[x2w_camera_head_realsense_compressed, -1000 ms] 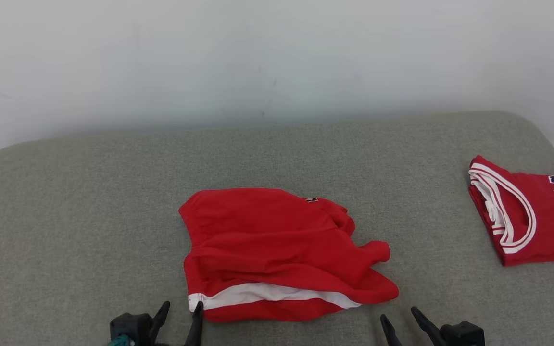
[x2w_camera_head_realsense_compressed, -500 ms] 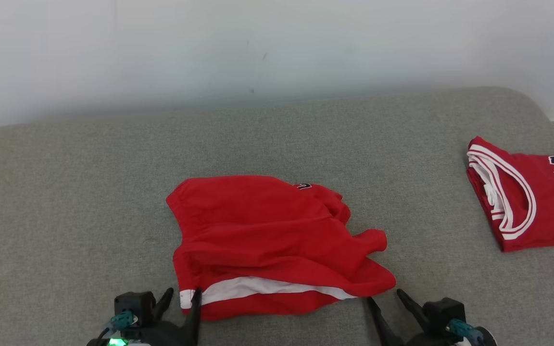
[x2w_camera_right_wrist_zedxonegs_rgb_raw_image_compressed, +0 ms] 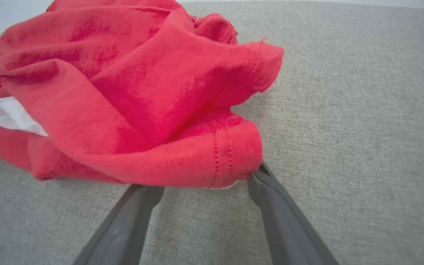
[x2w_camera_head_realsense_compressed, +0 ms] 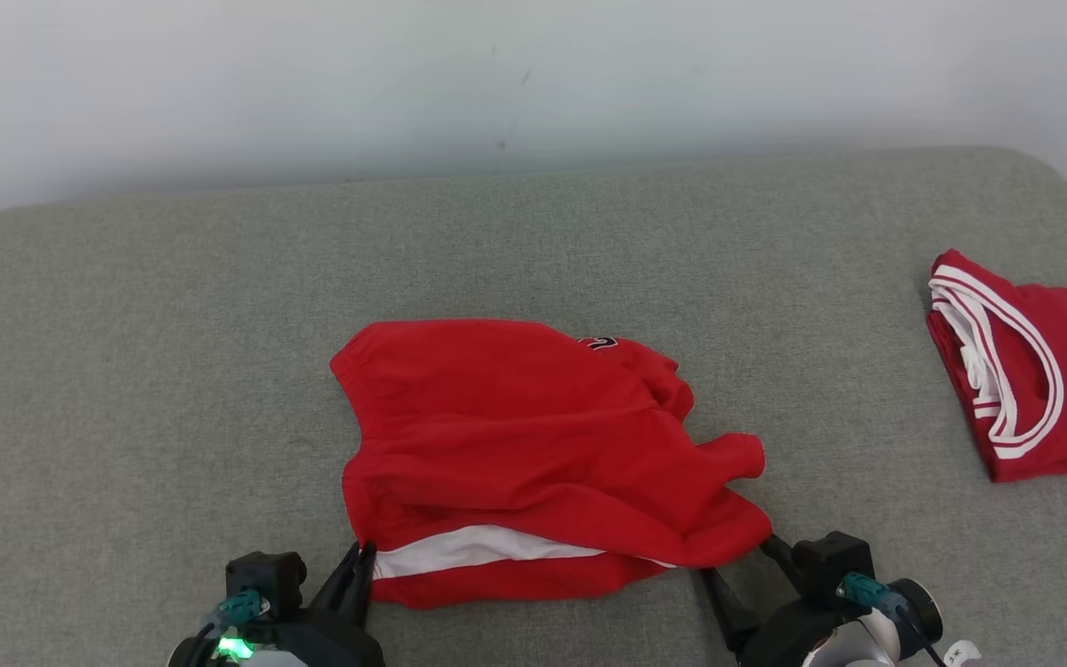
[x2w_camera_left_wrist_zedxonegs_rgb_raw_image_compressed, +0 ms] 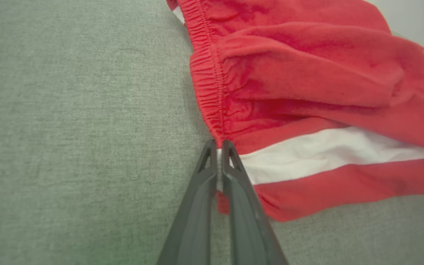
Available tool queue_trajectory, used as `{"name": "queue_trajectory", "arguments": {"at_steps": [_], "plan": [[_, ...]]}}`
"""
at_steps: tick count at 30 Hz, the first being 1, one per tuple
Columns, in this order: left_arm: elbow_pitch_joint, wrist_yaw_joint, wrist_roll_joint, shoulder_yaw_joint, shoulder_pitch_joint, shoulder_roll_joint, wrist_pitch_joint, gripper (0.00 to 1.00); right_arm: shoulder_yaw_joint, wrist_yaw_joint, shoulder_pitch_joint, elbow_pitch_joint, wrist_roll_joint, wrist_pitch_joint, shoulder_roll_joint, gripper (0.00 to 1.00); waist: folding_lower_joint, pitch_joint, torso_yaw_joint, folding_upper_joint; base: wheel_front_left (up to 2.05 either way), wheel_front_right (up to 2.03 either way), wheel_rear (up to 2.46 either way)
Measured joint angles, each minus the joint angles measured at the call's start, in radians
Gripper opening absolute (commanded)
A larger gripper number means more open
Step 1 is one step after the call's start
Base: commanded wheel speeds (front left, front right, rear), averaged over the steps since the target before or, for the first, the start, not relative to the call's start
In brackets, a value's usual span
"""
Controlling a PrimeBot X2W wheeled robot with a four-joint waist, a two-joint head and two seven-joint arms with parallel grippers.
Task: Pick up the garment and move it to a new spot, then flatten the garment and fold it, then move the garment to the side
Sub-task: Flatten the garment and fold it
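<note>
The crumpled red fabric shorts with a white stripe [x2w_camera_head_realsense_compressed: 533, 445] lie mid-way across the grey padded worktop [x2w_camera_head_realsense_compressed: 126, 371], the left claw [x2w_camera_head_realsense_compressed: 355, 576] pinched together on their elastic waistband corner [x2w_camera_left_wrist_zedxonegs_rgb_raw_image_compressed: 215, 121] and the right claw [x2w_camera_head_realsense_compressed: 742, 563] spread apart astride the hem corner [x2w_camera_right_wrist_zedxonegs_rgb_raw_image_compressed: 234, 162], probably so both ends lift together.

Grey fabric surface [x2w_camera_head_realsense_compressed: 126, 371] w/ rounded corners, plain white wall [x2w_camera_head_realsense_compressed: 533, 74] behind, soft even light
</note>
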Motion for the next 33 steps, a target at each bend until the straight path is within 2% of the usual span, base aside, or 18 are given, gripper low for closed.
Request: {"name": "queue_trajectory", "arguments": {"at_steps": [11, 12, 13, 15, 16, 25, 33], "plan": [[0.010, -0.010, -0.028, -0.024, -0.009, 0.009, -0.029, 0.00, -0.012, 0.000, 0.011, -0.063, 0.014, -0.001, -0.012, 1.00, 0.0000, 0.002, 0.015, 0.0000, 0.00, 0.00, 0.00], [0.011, -0.010, -0.031, -0.025, -0.009, 0.010, -0.031, 0.00, -0.014, 0.000, 0.020, -0.079, 0.014, -0.001, -0.015, 0.91, 0.0000, 0.000, 0.016, 0.0000, 0.00, 0.00, 0.00], [0.011, -0.010, -0.035, -0.025, -0.008, 0.012, -0.035, 0.00, -0.016, 0.000, 0.029, -0.095, 0.014, -0.002, -0.020, 0.56, 0.0000, -0.003, 0.018, 0.0000, 0.00, 0.00, 0.00], [0.011, -0.010, -0.038, -0.025, -0.007, 0.015, -0.038, 0.00, -0.024, 0.000, 0.052, -0.126, 0.014, -0.002, -0.032, 0.08, 0.0000, -0.009, 0.019, 0.0000, 0.00, 0.00, 0.00], [0.010, -0.010, -0.040, -0.025, -0.006, 0.016, -0.040, 0.00, -0.026, 0.000, 0.065, -0.140, 0.014, -0.002, -0.039, 0.00, 0.0000, -0.013, 0.019, 0.0000, 0.00, 0.00, 0.00], [-0.026, -0.010, -0.083, -0.003, 0.002, 0.020, -0.063, 0.00, -0.033, 0.000, 0.115, -0.236, 0.052, -0.003, -0.076, 0.00, -0.0002, -0.042, -0.006, 0.0000, 0.00, 0.00, 0.00], [-0.153, -0.015, -0.205, -0.004, -0.064, 0.009, -0.056, 0.00, -0.044, 0.000, 0.056, -0.373, 0.198, 0.000, -0.113, 0.00, -0.0002, -0.069, -0.018, 0.0000, 0.00, 0.00, 0.00]]}}
